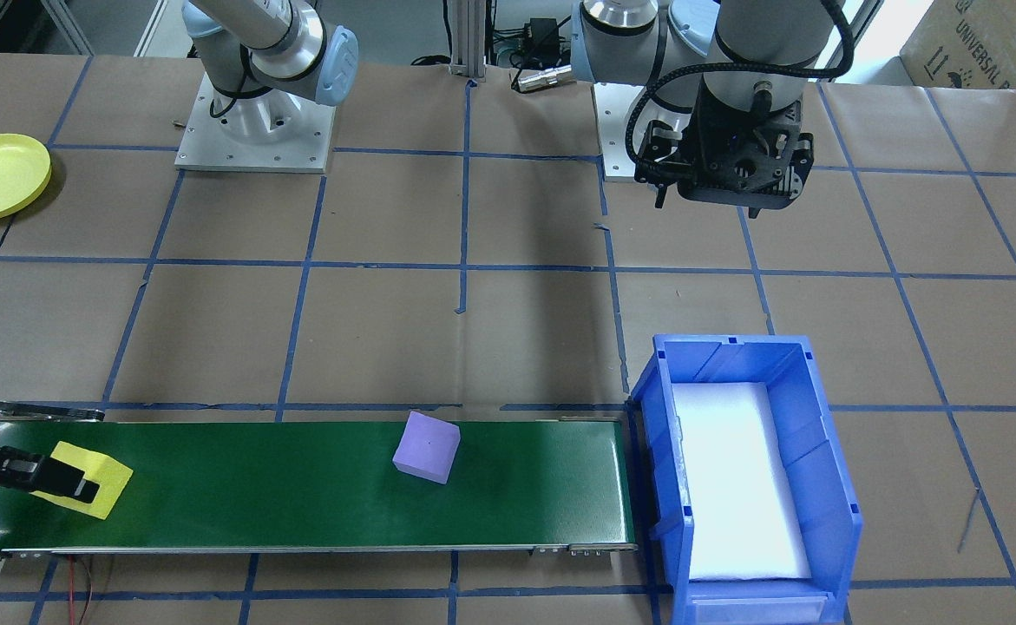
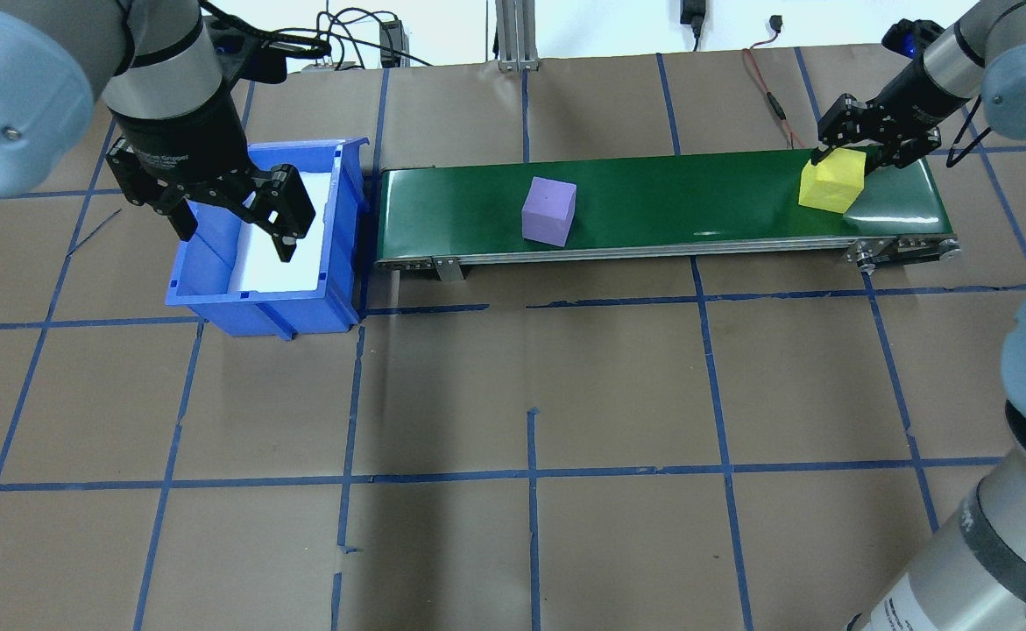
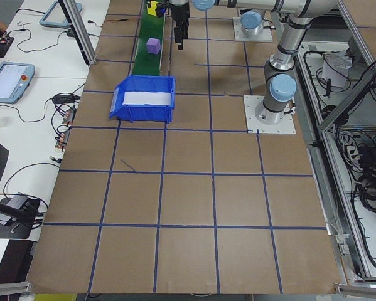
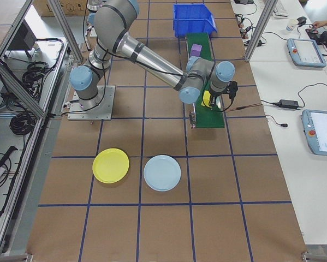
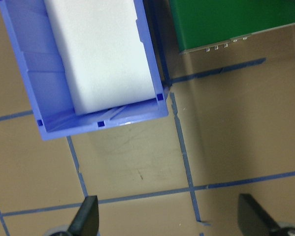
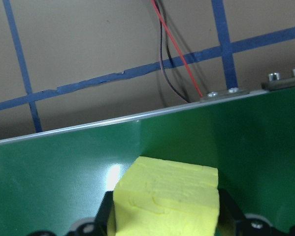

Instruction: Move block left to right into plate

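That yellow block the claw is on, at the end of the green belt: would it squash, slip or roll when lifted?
The yellow block looks like foam with a matte, slightly rough surface, so it probably gives a little and is light. That texture should help the right claw hold it without slipping. Its flat faces and square edges make rolling unlikely; it might tilt at most.
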Controlling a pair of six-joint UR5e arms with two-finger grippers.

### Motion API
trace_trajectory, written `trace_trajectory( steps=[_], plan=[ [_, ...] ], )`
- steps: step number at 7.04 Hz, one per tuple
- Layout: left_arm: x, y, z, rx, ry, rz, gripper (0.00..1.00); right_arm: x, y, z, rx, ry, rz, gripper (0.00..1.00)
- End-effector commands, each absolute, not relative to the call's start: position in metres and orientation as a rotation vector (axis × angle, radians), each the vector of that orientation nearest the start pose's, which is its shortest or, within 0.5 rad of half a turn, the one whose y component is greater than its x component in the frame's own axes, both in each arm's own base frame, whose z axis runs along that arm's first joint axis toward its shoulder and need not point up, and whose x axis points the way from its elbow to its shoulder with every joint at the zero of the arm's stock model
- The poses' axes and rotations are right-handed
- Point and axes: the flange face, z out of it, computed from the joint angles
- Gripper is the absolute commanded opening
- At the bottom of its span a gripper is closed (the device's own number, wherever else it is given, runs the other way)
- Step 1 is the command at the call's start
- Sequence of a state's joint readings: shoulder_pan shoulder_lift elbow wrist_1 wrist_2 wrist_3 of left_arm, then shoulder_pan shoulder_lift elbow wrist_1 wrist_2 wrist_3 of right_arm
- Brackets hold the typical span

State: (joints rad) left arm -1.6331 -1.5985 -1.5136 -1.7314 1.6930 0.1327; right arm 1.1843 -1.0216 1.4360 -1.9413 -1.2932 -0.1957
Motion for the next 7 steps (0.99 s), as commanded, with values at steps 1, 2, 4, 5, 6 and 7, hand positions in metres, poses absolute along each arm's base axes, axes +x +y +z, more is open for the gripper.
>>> trace_trajectory(
  steps=[1, 2, 4, 5, 6, 7],
  plan=[
    [-0.153, -0.484, 0.480, 0.245, 3.149, 0.224, 1.00, -0.116, -0.685, 0.264, 0.183, 2.934, -0.059, 0.38],
    [-0.152, -0.489, 0.477, 0.250, 3.146, 0.143, 1.00, -0.131, -0.680, 0.269, 0.162, 3.021, -0.029, 0.30],
    [-0.141, -0.491, 0.461, 0.247, 3.024, 0.059, 0.98, -0.138, -0.672, 0.298, 0.146, 3.047, -0.074, 0.27],
    [-0.141, -0.491, 0.459, 0.242, 3.024, 0.056, 1.00, -0.148, -0.658, 0.323, 0.142, 3.050, -0.077, 0.27],
    [-0.141, -0.491, 0.460, 0.237, 3.026, 0.049, 1.00, -0.186, -0.638, 0.344, 0.168, 3.066, -0.087, 0.27],
    [-0.140, -0.492, 0.461, 0.239, 3.026, 0.044, 1.00, -0.242, -0.603, 0.358, 0.200, 3.055, -0.057, 0.27]
  ],
)
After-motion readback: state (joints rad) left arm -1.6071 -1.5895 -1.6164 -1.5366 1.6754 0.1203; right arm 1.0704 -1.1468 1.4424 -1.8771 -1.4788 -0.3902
